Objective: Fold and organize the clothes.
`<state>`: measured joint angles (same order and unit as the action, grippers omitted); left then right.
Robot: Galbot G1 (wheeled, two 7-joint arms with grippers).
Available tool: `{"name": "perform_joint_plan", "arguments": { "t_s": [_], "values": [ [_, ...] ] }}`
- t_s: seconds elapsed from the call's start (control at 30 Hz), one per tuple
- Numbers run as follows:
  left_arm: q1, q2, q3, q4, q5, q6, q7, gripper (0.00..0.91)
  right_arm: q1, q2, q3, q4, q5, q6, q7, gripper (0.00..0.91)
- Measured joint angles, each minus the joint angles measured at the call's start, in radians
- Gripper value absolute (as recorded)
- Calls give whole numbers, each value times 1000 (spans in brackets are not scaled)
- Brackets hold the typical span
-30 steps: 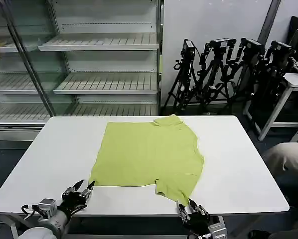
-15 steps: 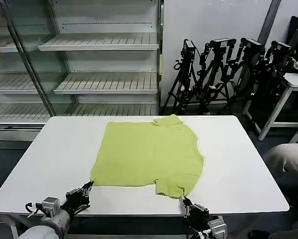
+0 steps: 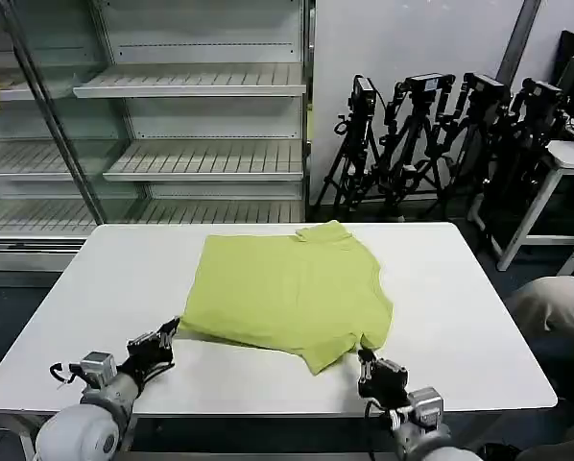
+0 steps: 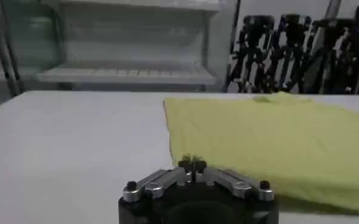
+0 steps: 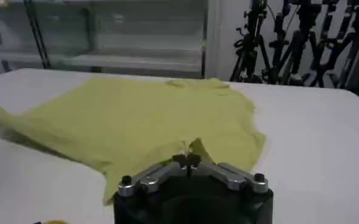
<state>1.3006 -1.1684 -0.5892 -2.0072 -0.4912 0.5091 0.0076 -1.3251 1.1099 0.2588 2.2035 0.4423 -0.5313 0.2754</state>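
Note:
The clothes point(image 3: 287, 288) are one lime T-shirt lying mostly flat on the white table point(image 3: 460, 307), neck toward the far right. My left gripper point(image 3: 169, 333) is shut on the shirt's near left corner, and the fabric point(image 4: 270, 140) stretches away from its closed tips point(image 4: 192, 164). My right gripper point(image 3: 366, 360) is shut on the near right edge by the sleeve. A small peak of cloth point(image 5: 142, 115) rises at that gripper's pinched tips point(image 5: 187, 160). The near edge is raised slightly off the table between the two grippers.
A glass-fronted shelf unit point(image 3: 191, 125) stands behind the table. Several black tripods point(image 3: 441, 144) lean against the wall at the back right, beside another white table point(image 3: 565, 158). Bare tabletop lies left and right of the shirt.
Both grippers have closed on the shirt's near edge and moved forward and up. The near hem and sleeve are drawn up and inward from where they lay flat.

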Motion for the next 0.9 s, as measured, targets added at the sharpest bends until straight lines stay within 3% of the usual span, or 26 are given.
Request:
{"name": "perform_joint_plan", "arguments": {
  "t_s": [0.47,0.9],
  "values": [
    [-134,15,71,118,-40,-30,-32,10,169,40,4,-157,-30,35,-61,0],
    [-232,1,118,222,-35,-45,-41,10,245,69,8,-287,-82,116,-129,0]
  ]
}}
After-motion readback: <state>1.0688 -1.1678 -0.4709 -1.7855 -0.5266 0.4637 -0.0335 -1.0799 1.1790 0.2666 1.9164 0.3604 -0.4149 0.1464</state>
